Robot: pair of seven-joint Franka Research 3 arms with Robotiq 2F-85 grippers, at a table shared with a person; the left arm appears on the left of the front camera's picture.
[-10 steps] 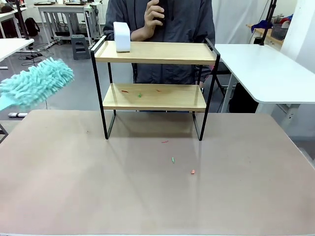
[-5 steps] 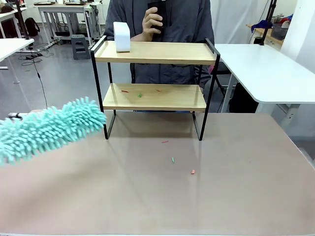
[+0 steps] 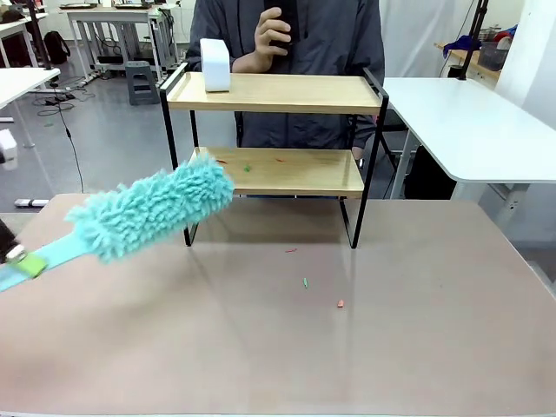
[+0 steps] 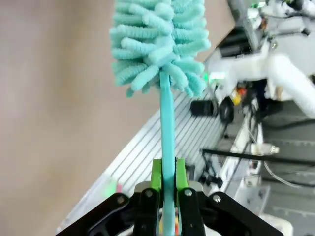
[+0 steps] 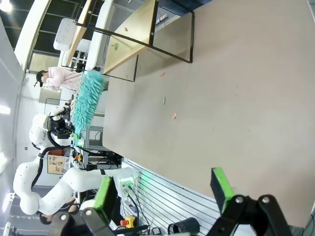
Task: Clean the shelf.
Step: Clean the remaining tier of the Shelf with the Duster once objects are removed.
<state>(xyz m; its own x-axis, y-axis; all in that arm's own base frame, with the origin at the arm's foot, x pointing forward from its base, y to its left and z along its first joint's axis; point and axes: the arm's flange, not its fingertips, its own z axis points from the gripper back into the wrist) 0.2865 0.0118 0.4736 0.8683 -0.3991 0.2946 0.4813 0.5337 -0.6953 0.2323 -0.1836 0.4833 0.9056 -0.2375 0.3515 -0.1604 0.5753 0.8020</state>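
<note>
Tan counter (image 3: 261,365), workshop room (white tables (image 3: 469,122) beyond). One shelf (image 3: 274,172) past the left end effector (image 4: 167,184), clamped on one duster (image 3: 152,208); three counter scraps (image 3: 305,282); right end effector (image 5: 163,189) spread wide, empty.

My green pads (image 4: 156,173) look rubbery and matt; the duster (image 3: 152,208) is shaggy cloth on smooth plastic — the shelf (image 3: 304,174) pale matt wood, thin black metal.

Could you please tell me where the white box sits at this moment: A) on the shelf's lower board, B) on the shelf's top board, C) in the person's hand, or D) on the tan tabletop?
B: the white box stands on the top board of the shelf, near its left end in the front view.
</note>
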